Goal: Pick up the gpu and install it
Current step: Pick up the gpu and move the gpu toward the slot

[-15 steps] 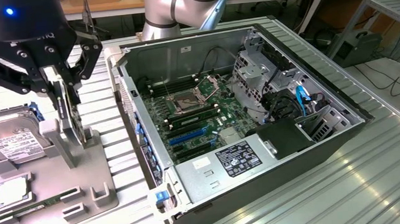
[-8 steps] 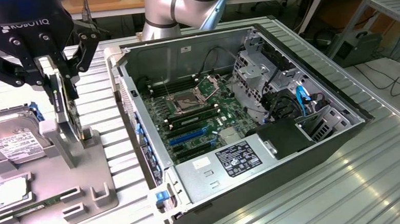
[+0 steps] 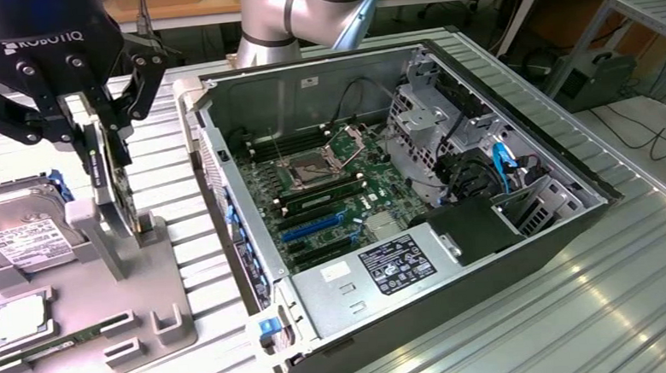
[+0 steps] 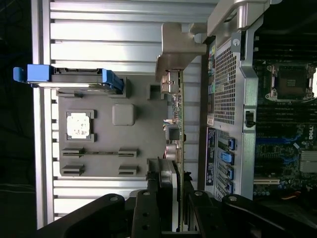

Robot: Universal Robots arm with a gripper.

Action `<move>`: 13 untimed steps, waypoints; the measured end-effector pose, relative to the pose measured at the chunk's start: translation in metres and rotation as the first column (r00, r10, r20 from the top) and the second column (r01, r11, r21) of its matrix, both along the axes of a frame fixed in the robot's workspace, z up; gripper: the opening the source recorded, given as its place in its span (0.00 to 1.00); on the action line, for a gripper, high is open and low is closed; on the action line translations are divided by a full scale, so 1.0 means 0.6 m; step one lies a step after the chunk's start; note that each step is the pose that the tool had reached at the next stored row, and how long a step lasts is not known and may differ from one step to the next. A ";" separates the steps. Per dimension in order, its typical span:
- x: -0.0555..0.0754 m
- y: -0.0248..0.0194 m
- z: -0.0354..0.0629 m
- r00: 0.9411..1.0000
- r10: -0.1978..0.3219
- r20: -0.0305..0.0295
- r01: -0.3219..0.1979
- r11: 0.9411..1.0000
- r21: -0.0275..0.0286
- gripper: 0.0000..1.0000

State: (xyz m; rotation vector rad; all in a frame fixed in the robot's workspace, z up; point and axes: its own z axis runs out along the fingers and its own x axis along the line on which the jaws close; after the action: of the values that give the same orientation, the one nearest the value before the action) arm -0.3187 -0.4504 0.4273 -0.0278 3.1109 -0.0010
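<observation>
Jaws grip gpu (image 3: 107, 177), apparently upright (edgewise).

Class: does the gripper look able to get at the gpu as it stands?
Likely yes: the gripper straddles the upright gpu, seemingly clamped on it, with nothing in between.

Gpu (image 3: 107, 177): thin dark card, upright on edge, upper-left of ext. view frame. Top edge pinched btwn gripper (image 3: 102, 134) fingers, lower edge at grey holder (image 3: 126, 274). Seen edge-on in wrist view.
</observation>
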 end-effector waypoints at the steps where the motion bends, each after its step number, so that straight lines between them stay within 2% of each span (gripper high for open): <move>1: 0.003 -0.0001 0.000 1.000 0.000 0.000 0.000 1.000 0.000 0.28; 13: 0.063 -0.0002 0.000 1.000 0.000 0.000 0.000 1.000 0.000 0.28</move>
State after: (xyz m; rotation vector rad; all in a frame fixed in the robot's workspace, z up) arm -0.2811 -0.4505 0.4273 -0.0278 3.1108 -0.0008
